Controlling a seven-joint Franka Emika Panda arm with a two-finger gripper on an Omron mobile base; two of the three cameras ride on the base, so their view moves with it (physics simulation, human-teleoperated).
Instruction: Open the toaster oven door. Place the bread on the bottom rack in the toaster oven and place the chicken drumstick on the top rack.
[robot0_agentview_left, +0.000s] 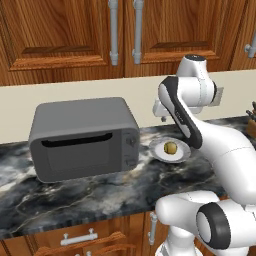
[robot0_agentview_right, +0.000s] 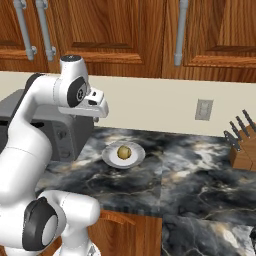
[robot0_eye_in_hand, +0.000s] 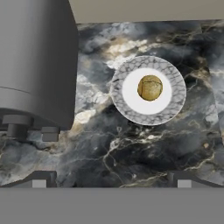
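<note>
Nearest to the base, the white arm rises over the dark marbled tabletop (robot0_agentview_left: 100, 195) and folds back at its elbow, so the gripper (robot0_eye_in_hand: 111, 180) hangs above the stone with its jaws spread wide and nothing between them; in the hand view its two dark tips sit far apart at the lower edge. Beyond the tabletop's front edge lies a round patterned plate (robot0_eye_in_hand: 171, 114), and on its white centre rests the bread (robot0_eye_in_hand: 150, 87), a small yellowish-brown roll. Just beside the plate, to its left in the base views, stands the toaster oven (robot0_agentview_left: 82, 117), with its toaster oven door (robot0_agentview_left: 77, 155) shut and the handle bar (robot0_agentview_left: 76, 140) running along the door's upper part. Both racks are hidden behind the door, and the chicken drumstick cannot be located from these frames. Farther right, a knife block (robot0_agentview_right: 242, 152) stands near the wall, well apart from the work.

Judged risks: the door is not yet open, so any attempt on the bread first would leave nowhere to put it. The handle bar is slim and sits close to the door face; a gripper arriving too high or too shallow may slip off it. A door swinging down might come close to the neighbouring plate, and the arm's wrist, near the oven's corner, could nudge the oven.
</note>
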